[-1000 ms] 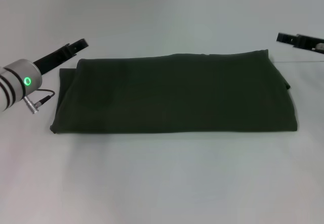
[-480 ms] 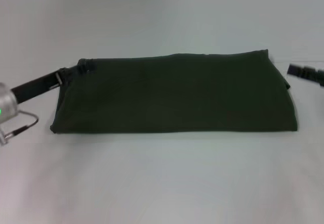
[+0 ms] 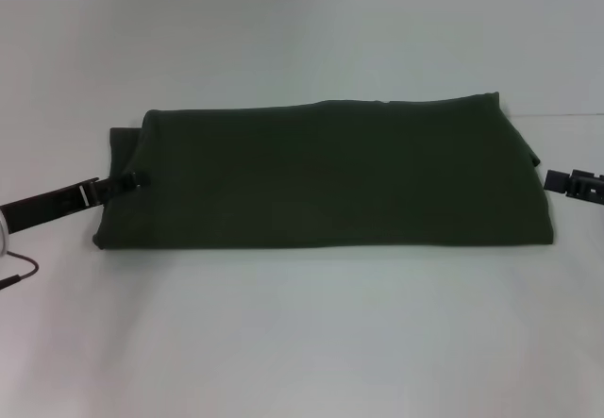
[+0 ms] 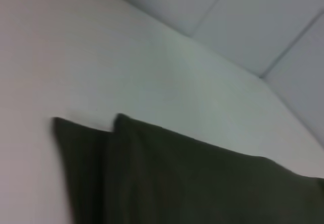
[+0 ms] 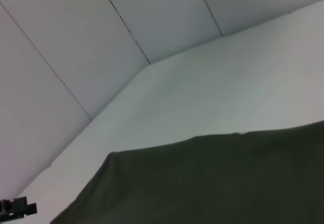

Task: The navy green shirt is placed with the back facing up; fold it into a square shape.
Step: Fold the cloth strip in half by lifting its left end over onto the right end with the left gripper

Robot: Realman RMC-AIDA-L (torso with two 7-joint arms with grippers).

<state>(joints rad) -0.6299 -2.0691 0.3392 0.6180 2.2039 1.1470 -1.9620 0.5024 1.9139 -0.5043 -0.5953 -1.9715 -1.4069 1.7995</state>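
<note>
No readable text shows anywhere, as far as these dim views allow.

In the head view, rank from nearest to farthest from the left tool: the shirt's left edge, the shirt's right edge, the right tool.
1. Left edge of the navy green shirt: at the left tool.
2. Right edge: across the table.
3. Right tool: just beyond that edge.

White tabletop (image 3: 302,342) fills the head view, plain and bare-looking. Behind the tabletop, pale wall panels (image 5: 76,42) with thin dark seams, possibly tiled; seams blurry in wrist views.
</note>
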